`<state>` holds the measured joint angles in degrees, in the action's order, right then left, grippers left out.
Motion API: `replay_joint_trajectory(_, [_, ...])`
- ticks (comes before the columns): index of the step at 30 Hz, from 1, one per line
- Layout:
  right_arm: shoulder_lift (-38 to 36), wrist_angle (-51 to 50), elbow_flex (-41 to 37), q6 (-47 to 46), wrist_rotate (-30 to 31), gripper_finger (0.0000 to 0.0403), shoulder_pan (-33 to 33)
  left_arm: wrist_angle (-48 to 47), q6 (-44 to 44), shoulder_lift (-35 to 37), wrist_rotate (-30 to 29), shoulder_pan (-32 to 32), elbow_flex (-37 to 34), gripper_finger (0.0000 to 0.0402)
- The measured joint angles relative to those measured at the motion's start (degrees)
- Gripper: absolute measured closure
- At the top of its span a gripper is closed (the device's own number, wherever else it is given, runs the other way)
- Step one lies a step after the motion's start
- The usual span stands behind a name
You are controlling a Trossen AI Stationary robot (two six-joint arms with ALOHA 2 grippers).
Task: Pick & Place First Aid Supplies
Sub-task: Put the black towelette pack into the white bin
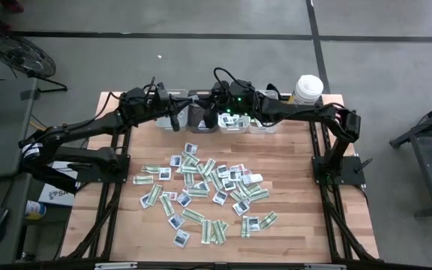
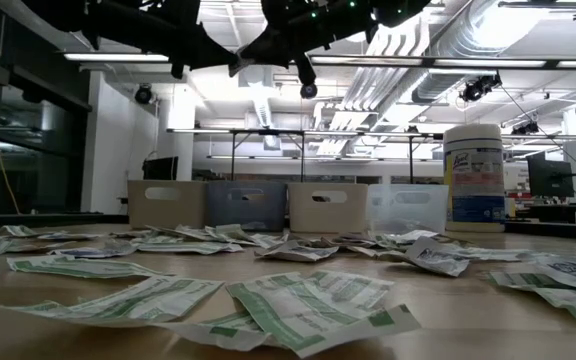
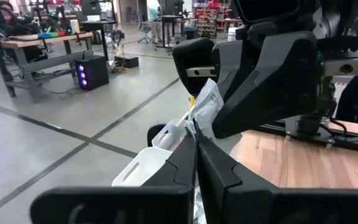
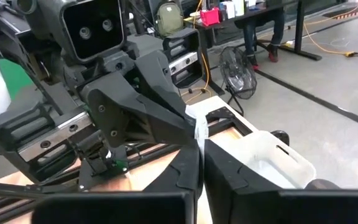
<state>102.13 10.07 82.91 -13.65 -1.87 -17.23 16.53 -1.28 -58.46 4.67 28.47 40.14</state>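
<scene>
At the tip of your left pincer, both dark fingers are pressed together on a small flat white paper packet, which stands up out of the closed tips. Your right pincer meets it nose to nose. Its fingers are also together, and a sliver of the same white packet shows just past their tips, so both pincers appear clamped on this one packet. How much of the packet each pair of fingers covers cannot be told.

Directly below the two pincers sits a grey rectangular plastic bin with a slot handle in its end wall. It is one of a row of four small plastic bins, and the pincers hang in the air above that row, well clear of the wooden tabletop.

Beside the row, on your right pincer's side, a tall white round canister with a blue label stands upright.

Farther from the pincers, towards the arm bases, lie the rest of the first aid supplies. Dozens of loose green-and-white strips and squarish white packets are scattered flat over the middle of the tabletop, many of them overlapping.
</scene>
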Motion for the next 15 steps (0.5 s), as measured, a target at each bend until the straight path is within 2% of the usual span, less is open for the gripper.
replay_joint_trajectory(15, [-0.2, -1.7, 0.0, 0.4, -0.3, 0.0401, 0.0, -2.1, -1.9, 0.1, -0.4, 0.0, 0.0, 0.0399])
